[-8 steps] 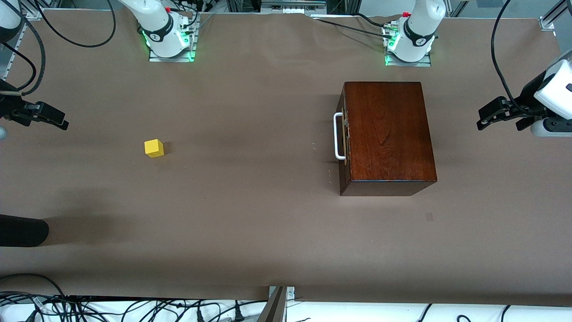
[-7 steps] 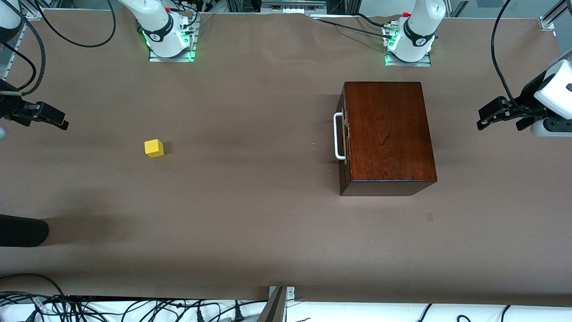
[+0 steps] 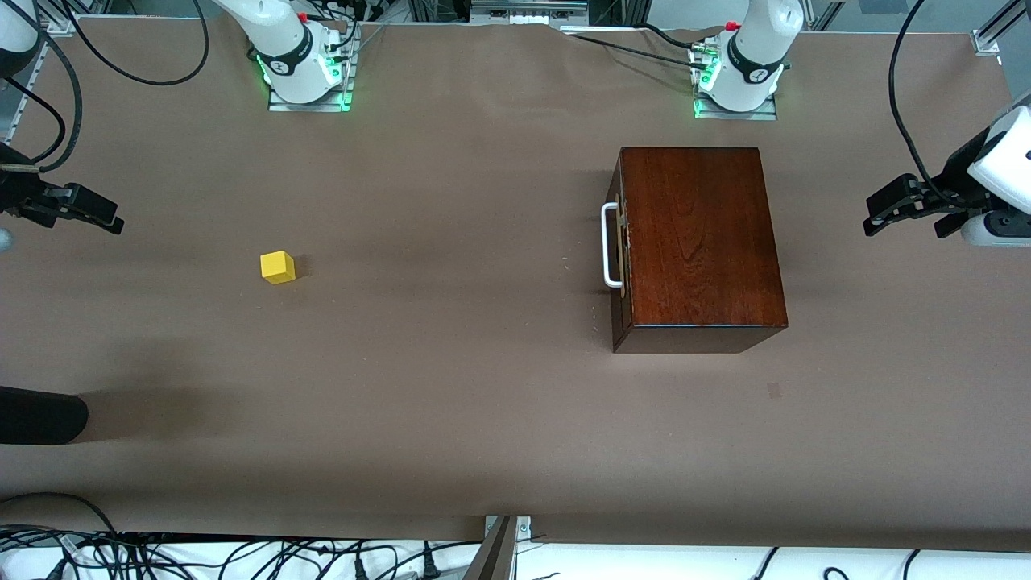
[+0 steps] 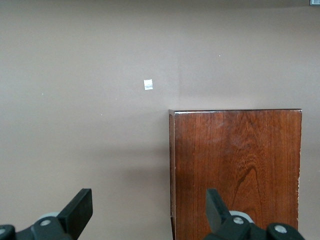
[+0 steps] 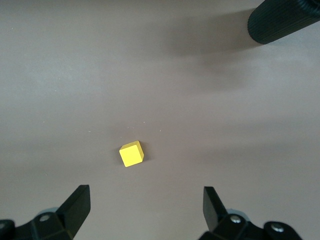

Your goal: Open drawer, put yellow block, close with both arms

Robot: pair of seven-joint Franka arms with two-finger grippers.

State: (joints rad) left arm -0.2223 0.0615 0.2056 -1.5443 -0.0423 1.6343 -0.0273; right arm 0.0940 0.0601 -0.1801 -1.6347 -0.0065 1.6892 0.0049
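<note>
**Drawer shut, block loose on the table, both arms wide apart**

The drawer [image 3: 619, 246], a dark reddish-brown front with a white metal loop handle [image 3: 610, 245], sits pushed fully into the glossy dark mahogany box [image 3: 699, 242] at the left arm's end of the brown table [image 3: 451, 387]. The small bright yellow cube [image 3: 278, 267] rests on the table well apart from the box, toward the right arm's end.

The black left gripper [image 3: 902, 208] hangs over the table's edge near the box, its fingers [image 4: 79, 210] spread and empty. The black right gripper [image 3: 84, 211] hangs over its own end, fingers [image 5: 77, 204] likewise spread, with the cube below it.

A black ribbed cylinder [image 3: 40, 415] juts in at the table's edge.
</note>
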